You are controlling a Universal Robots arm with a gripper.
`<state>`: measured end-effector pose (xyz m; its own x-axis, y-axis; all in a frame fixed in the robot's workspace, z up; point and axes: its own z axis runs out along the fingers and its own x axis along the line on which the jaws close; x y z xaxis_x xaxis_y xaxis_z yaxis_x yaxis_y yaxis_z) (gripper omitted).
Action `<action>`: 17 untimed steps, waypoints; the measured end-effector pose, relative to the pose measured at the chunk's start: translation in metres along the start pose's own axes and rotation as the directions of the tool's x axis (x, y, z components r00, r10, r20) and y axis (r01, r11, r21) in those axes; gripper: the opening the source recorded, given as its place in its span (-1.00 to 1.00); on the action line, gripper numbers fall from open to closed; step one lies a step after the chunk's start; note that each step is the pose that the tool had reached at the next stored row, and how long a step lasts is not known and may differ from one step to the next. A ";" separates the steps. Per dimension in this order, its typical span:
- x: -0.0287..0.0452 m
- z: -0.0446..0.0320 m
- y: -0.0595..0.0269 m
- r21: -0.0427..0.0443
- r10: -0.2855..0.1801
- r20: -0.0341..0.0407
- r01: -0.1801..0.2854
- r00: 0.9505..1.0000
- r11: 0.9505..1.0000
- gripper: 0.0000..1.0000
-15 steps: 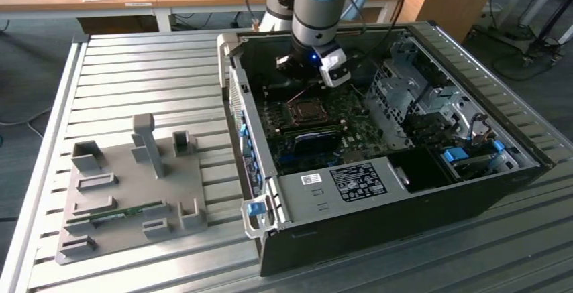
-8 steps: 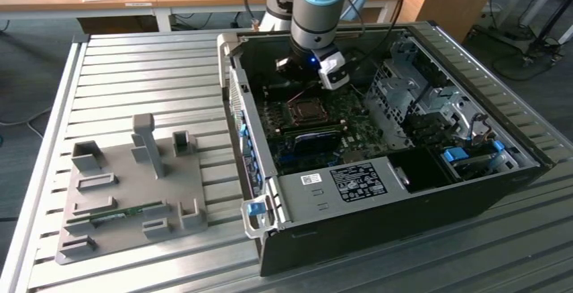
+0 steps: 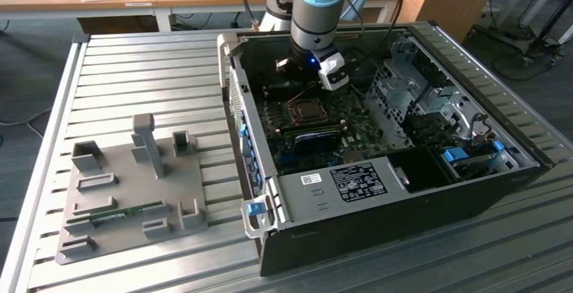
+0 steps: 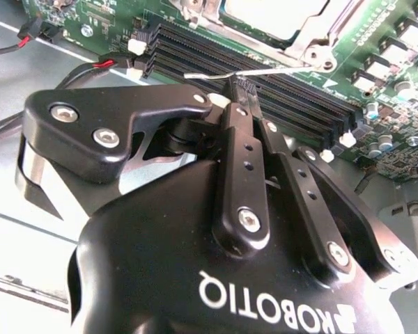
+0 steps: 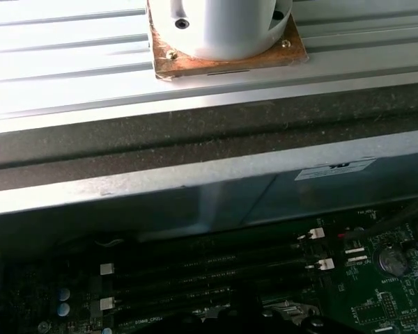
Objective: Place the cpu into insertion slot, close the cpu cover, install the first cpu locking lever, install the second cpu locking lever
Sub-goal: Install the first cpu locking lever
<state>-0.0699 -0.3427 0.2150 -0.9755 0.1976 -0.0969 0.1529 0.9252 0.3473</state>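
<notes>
Evidently the layout is made for a reach from above. On the exterior view's left, a grey fixture tray [image 3: 125, 192] sits on the slatted metal table [image 3: 134, 65]. Its moulded pockets hold parts in fixed places, and a memory stick [image 3: 117, 214] lies in one of them. To its right the computer case [image 3: 376, 219] lies on its side with the panel off, so the motherboard [image 3: 358, 132] faces up. That lets the arm [image 3: 313, 11] come straight down over the socket [image 3: 307, 110].

In the second wrist view the cpu [image 4: 275, 10] sits in the socket, its pale metal top showing through the window of the cpu cover [image 4: 308, 36]. The cover appears to lie flat over the chip, though that is a judgement, since only part of the frame is in that picture. Laid so, the frame pins the chip and leaves the levers to clamp it. A thin wire locking lever [image 4: 279, 69] runs out from the socket's corner, raised across the black memory slots [image 4: 299, 104]. Its flattened handle end reaches out past the gripper [image 4: 241, 86].

The gripper has its two fingers [image 4: 238, 139] drawn together with no gap to be seen. Their tips sit right at the lever and seem to touch it. I cannot tell whether they nip the wire or merely press against it. It carries nothing else. The step in hand looks like a lever step, with chip and cover seemingly already seated.
</notes>
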 end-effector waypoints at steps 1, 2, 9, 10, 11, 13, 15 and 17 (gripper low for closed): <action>0.0000 0.0005 -0.0001 0.000 0.000 0.000 0.000 1.000 1.000 -0.79; 0.0001 0.0013 -0.0004 0.000 0.000 0.000 0.000 1.000 1.000 -0.79; 0.0008 0.0080 -0.0029 0.000 0.000 0.001 0.000 1.000 1.000 -0.79; 0.0008 0.0089 -0.0032 0.000 0.000 0.001 0.000 1.000 1.000 -0.79; 0.0008 0.0098 -0.0035 0.000 0.000 0.001 0.000 1.000 1.000 -0.79; 0.0007 0.0113 -0.0038 0.000 0.000 0.001 0.000 1.000 1.000 -0.79; 0.0003 0.0123 -0.0039 0.000 0.000 0.001 0.000 1.000 1.000 -0.79; 0.0002 0.0124 -0.0040 0.000 0.000 0.001 0.000 1.000 1.000 -0.79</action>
<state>-0.0687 -0.3423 0.2020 -0.9754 0.1977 -0.0974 0.1529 0.9253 0.3471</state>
